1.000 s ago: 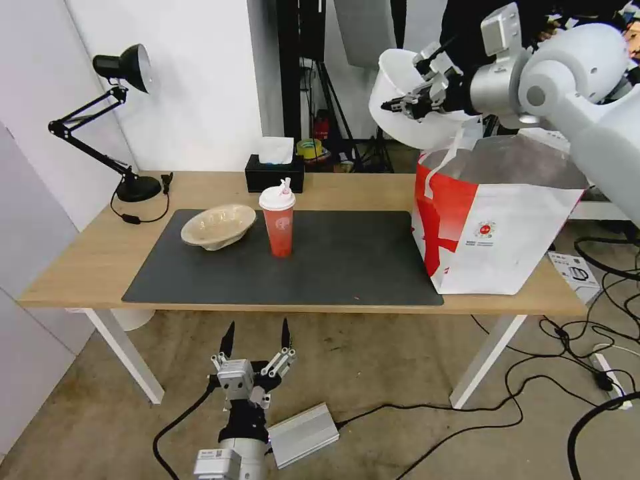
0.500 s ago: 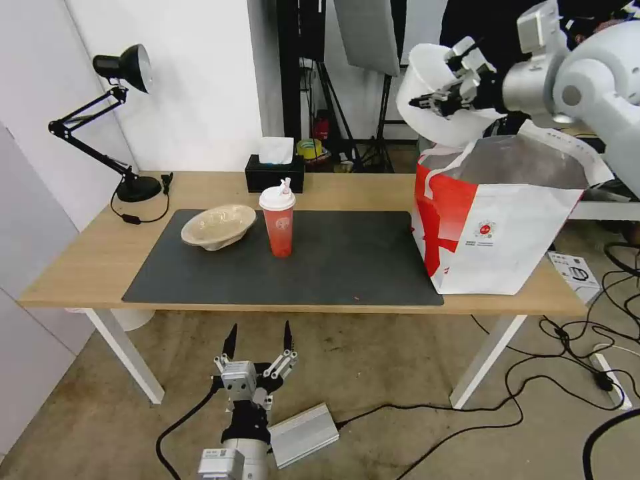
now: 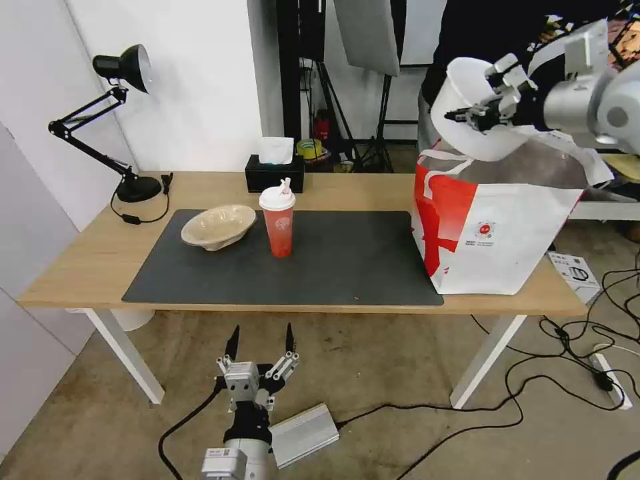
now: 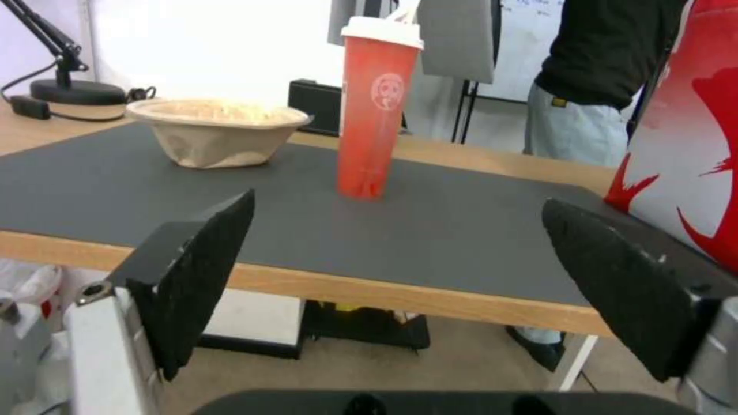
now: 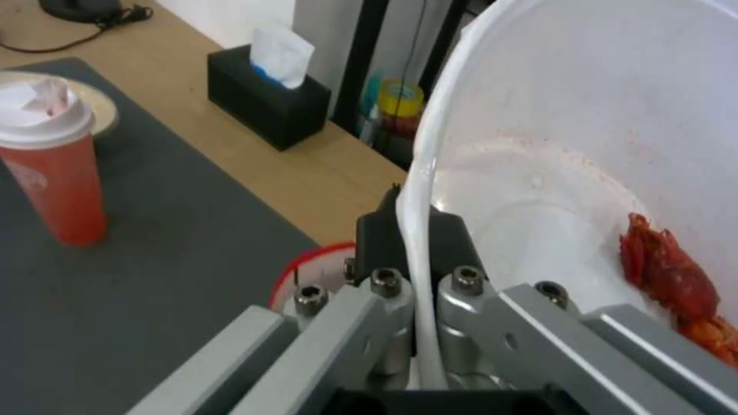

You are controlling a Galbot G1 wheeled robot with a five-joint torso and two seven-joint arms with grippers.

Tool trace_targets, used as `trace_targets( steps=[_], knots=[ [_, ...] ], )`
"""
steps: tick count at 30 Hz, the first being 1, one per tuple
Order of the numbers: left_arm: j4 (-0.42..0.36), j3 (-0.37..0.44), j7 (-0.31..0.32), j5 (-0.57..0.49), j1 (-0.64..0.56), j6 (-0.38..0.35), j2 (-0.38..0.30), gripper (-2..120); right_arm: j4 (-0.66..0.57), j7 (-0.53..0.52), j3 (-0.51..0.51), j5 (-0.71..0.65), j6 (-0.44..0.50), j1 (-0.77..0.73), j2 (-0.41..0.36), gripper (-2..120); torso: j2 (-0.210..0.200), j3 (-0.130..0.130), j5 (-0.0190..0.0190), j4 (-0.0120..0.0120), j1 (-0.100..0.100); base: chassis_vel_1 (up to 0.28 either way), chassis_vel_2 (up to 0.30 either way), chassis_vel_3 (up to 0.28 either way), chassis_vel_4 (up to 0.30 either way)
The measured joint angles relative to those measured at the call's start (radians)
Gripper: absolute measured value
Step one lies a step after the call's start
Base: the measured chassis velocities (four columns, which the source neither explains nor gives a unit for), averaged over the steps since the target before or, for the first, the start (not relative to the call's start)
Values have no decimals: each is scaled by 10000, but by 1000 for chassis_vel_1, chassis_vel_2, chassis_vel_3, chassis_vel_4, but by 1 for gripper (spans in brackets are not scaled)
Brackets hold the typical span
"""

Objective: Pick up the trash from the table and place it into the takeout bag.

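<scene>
Hanging low before the table (image 3: 80, 267), the left gripper (image 3: 259, 338) waits with fingers spread apart. On the mat stand the red cup (image 3: 277, 222) and beige bowl (image 3: 218, 226). Farther off, the right gripper (image 3: 475, 115) pinches the white bowl's (image 3: 460, 100) rim above the open takeout bag (image 3: 493, 227).

bowl (image 3: 467, 120): white, red scraps inside
cup (image 3: 278, 223): red, pale round logo, white lid
pulp bowl (image 3: 218, 227): beige
bag (image 3: 493, 227): white, red side panel, silver lining
bench (image 3: 87, 260): light wood
mat (image 3: 333, 260): dark grey
</scene>
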State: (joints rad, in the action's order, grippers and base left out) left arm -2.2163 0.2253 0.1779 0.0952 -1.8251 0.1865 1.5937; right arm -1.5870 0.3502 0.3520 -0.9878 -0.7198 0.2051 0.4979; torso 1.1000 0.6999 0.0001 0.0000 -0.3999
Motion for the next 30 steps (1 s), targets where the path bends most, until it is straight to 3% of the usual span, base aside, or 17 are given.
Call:
trace_targets(
  steps=[13, 30],
  knots=[
    [39, 0, 0, 69, -80, 2, -3, 100, -81, 8, -1247, 406, 23, -2019, -196, 0, -1, 0, 0, 0, 0, 0, 0, 0, 0],
    [342, 0, 9, 69, 38, 20, -6, 100, 441, -256, -1925, 163, 43, -2829, 281, 0, 0, 0, -2, 1, 0, 0, 0, 0, 0]
  ],
)
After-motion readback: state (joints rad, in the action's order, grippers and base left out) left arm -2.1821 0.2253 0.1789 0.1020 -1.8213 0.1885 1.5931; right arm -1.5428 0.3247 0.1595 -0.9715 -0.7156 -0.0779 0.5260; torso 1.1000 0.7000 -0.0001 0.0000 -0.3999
